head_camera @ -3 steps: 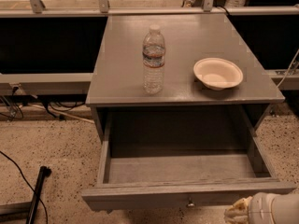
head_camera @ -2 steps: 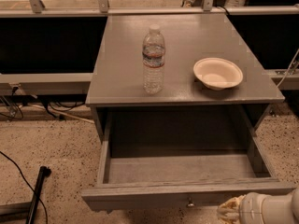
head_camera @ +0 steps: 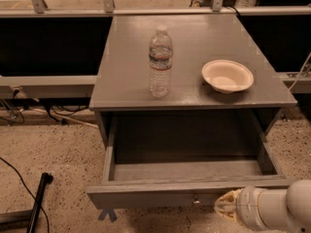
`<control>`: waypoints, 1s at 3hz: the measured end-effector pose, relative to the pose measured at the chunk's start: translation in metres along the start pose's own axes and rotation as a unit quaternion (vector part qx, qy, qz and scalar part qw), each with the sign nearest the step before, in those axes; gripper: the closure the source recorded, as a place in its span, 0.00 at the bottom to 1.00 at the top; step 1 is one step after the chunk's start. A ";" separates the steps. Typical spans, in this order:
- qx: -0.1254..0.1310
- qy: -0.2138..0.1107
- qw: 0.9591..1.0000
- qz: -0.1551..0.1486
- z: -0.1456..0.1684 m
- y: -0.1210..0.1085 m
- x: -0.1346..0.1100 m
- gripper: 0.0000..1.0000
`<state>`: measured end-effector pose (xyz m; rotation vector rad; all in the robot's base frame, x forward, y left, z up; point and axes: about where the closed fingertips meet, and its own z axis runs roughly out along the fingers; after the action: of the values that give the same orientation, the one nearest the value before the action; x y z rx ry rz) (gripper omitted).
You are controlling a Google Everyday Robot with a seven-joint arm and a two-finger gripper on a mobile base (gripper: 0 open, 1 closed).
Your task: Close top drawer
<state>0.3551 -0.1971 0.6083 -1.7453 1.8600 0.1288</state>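
One gripper [head_camera: 226, 208], tan at the tip, on a thick white arm [head_camera: 279, 210] that enters from the lower right corner; it sits low, at the very front of the scene, and it is closed. One top drawer [head_camera: 146, 197], wide and gray, pulled well out of its cabinet [head_camera: 194, 35]; its front panel runs to the left of the gripper and just above it, and the gray box interior lies open behind the panel, up and to the left of the gripper. One small round knob [head_camera: 196, 198] at the centre of that panel, just beside the gripper on its left; whether the gripper touches the knob or the panel cannot be told. One clear water bottle [head_camera: 160, 62] with a white cap and a label band, upright on the cabinet top, well above the gripper and to its left. One shallow cream bowl [head_camera: 227, 75], upright on the same top, almost straight above the gripper and well apart from it; the bowl stands to the right of the bottle, with bare gray surface between them. One speckled floor [head_camera: 53, 149], spreading to the left of the gripper under and around the cabinet. One black pole [head_camera: 38, 203], lying slanted on the floor far to the gripper's left. Several dark cables [head_camera: 12, 113] on the floor at the far left edge, above the pole. One metal rail [head_camera: 58, 11] with slanted struts, running across behind the cabinet, farthest from the gripper.
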 end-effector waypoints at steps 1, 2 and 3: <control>0.009 -0.021 1.000 -0.005 0.030 -0.044 -0.015 1.00; 0.009 -0.021 1.000 -0.005 0.030 -0.044 -0.015 1.00; 0.017 -0.024 0.999 -0.023 0.035 -0.067 -0.008 1.00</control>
<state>0.4296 -0.1839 0.6036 -1.7462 1.7759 0.1195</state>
